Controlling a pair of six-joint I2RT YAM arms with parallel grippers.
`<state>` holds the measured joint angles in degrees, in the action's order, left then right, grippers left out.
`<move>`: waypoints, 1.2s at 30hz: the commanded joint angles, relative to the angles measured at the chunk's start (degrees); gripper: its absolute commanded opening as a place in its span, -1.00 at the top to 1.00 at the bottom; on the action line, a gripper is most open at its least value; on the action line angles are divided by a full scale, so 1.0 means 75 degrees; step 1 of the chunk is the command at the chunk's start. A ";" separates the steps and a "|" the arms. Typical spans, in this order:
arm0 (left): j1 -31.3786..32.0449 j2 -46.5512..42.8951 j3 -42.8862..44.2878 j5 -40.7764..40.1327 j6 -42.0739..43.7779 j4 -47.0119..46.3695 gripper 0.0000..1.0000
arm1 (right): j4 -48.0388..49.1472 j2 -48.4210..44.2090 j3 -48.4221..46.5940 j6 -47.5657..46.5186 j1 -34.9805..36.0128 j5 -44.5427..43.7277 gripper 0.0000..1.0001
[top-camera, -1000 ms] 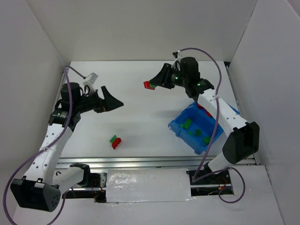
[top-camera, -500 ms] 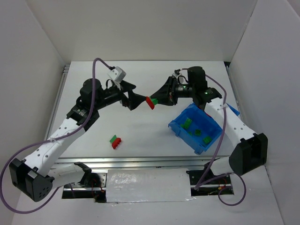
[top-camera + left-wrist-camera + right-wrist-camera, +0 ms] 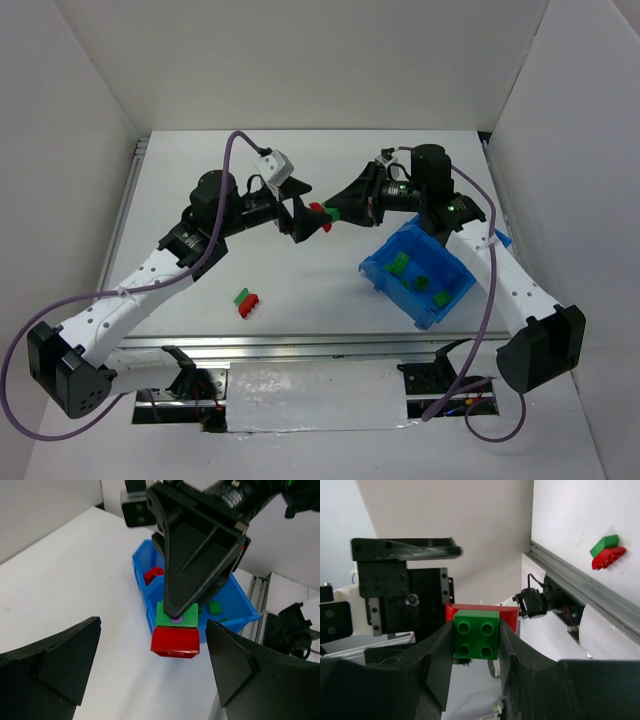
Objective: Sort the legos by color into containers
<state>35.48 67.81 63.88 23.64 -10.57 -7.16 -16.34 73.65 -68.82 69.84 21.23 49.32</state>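
Green on red — a two-brick stack (image 3: 175, 629) hangs over the middle of the table (image 3: 300, 270), pinched narrowly in the right gripper (image 3: 335, 208). Its fingers clamp the green brick (image 3: 476, 634), and the red brick (image 3: 175, 641) sticks out beyond their tips. The left gripper (image 3: 302, 218) faces it with jaws spread wide, one finger on either side of the red brick and, as far as its wrist view shows, touching neither side.

Sorting looks well advanced. The blue bin (image 3: 380, 280) holds three loose green bricks (image 3: 423, 283) in its near compartment and red pieces (image 3: 152, 575) in the far one, though their count is hard to tell. What remains is the held stack, which needs pulling apart, and a second green-and-red pair (image 3: 246, 300) lying on the table near the left arm, well apart from the bin.

The two arms meet nose to nose — little room there — and the right arm crosses over the bin's far compartment.
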 commanded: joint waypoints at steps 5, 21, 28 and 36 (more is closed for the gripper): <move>0.0120 0.0111 0.0120 0.0434 0.0167 -0.0147 -0.99 | -0.0352 -0.0410 -0.0433 -0.0183 -0.0077 -0.0986 1.00; 0.0120 0.0521 0.0518 0.0434 0.0050 -0.0147 0.21 | -0.0095 -0.0234 -0.0657 -0.0125 -0.0089 -0.0635 1.00; 0.0120 0.0791 0.0940 -0.0326 0.0108 0.0298 1.00 | -0.0130 -0.0315 -0.0107 -0.0382 -0.0498 -0.0459 1.00; 0.0109 0.0509 0.0752 -0.0808 0.0261 0.0111 1.00 | -0.1289 -0.0994 0.0549 -0.1565 -0.2417 -0.0401 1.00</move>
<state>36.62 73.63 68.20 20.34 -10.39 -2.76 -21.71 69.65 -66.30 62.83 7.68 45.19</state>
